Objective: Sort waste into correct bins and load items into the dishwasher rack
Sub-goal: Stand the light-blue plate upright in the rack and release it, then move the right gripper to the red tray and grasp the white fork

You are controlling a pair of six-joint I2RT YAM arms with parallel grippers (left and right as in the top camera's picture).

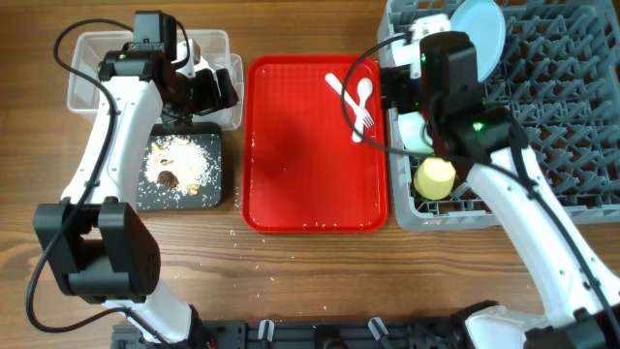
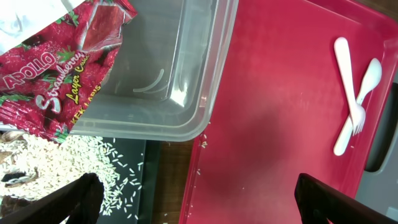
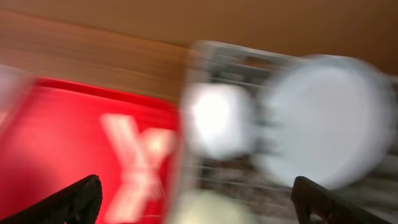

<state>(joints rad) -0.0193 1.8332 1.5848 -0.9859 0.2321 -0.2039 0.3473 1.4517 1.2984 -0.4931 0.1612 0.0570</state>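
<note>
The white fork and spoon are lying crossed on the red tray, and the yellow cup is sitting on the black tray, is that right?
One slip: the yellow cup sits in the grey dishwasher rack, not on the black tray. The fork and spoon do lie crossed on the red tray. The overhead view shows it.

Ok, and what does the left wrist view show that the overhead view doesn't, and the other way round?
Only the left wrist view: the wrapper with its strawberry print, draped over the edge of the clear tub; that print does not show overhead. Only the overhead view: the light blue plate and the yellow cup in the dishwasher rack. Both: the red tray with the fork and spoon crossed on it, the tub, and the black tray with food scraps.
</note>
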